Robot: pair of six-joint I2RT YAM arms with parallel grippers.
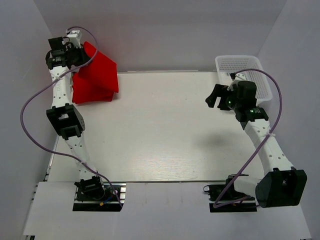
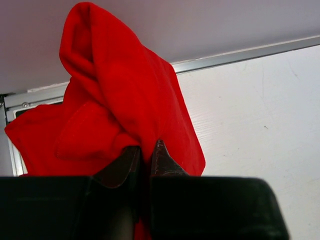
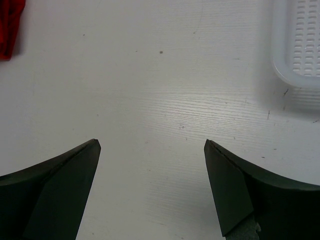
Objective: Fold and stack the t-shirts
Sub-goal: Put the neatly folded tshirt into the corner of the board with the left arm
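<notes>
At the table's (image 1: 165, 130) ten o'clock corner, the left gripper (image 2: 146, 155) is clamped on a fold of the red t-shirt (image 1: 97, 75). The right gripper (image 3: 152, 150) hangs with jaws spread wide at two o'clock, near the white basket (image 1: 235, 62).

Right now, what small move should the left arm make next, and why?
Probably lower the left gripper and let go. It is shut on a lifted fold of the bright red cloth t-shirt, whose rest lies bunched at the far-left corner of the white table. The right gripper hangs open, well apart.
</notes>
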